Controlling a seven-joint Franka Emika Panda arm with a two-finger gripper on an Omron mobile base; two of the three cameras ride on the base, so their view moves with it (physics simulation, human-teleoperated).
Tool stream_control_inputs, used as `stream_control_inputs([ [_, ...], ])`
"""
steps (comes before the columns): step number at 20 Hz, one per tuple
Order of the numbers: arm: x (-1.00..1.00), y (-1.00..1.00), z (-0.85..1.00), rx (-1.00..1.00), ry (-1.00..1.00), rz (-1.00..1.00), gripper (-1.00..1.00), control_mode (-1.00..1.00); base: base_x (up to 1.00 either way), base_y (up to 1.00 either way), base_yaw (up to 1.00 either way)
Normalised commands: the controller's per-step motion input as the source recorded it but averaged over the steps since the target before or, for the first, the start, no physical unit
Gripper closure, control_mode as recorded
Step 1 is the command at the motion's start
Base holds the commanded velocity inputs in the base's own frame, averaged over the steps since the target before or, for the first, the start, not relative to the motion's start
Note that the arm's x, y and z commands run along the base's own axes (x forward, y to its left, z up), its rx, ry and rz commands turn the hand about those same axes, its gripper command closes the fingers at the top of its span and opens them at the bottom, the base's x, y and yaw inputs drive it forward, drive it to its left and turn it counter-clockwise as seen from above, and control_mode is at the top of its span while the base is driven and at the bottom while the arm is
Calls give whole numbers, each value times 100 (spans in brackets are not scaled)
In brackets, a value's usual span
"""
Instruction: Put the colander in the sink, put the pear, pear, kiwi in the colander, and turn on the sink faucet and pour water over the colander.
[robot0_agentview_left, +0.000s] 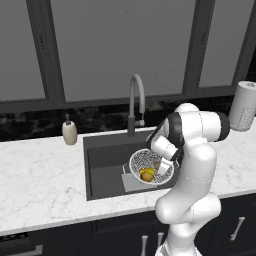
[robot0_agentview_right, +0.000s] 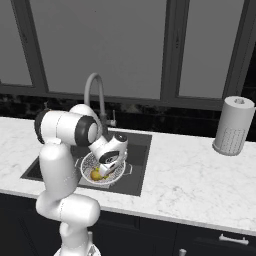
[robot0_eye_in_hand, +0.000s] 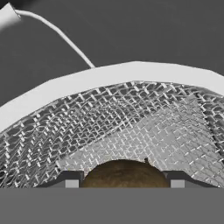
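Inside colander (robot0_eye_in_hand: 131, 113), kiwi (robot0_eye_in_hand: 124, 174) crosswise (between fingertips (robot0_eye_in_hand: 71, 179))

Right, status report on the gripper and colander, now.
Gripper down inside colander, jaws either side of kiwi. Colander in sink, yellow pears in it. Faucet not running. Nothing in the way.

One sink (robot0_agentview_left: 102, 165), one faucet (robot0_agentview_left: 135, 102) and one colander (robot0_agentview_left: 142, 161) are counted. Two yellow pears (robot0_agentview_left: 147, 175) and one brown kiwi (robot0_eye_in_hand: 124, 174) are seen in the colander. One soap dispenser (robot0_agentview_left: 69, 132) and one paper roll (robot0_agentview_left: 244, 106) are counted on the worktop (robot0_agentview_left: 40, 190).
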Motion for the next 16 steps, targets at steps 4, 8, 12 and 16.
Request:
stream_control_inputs([
  [4,32,0,-47,0,0,6,100,-100,0,0,0],
  [8,6,0,-6,0,-1,4,-100,-100,0,0,0],
  [12,0,0,0,0,-3,5,-100,-100,0,0,0],
  [16,0,1,0,0,0,12,-100,-100,0,0,0],
])
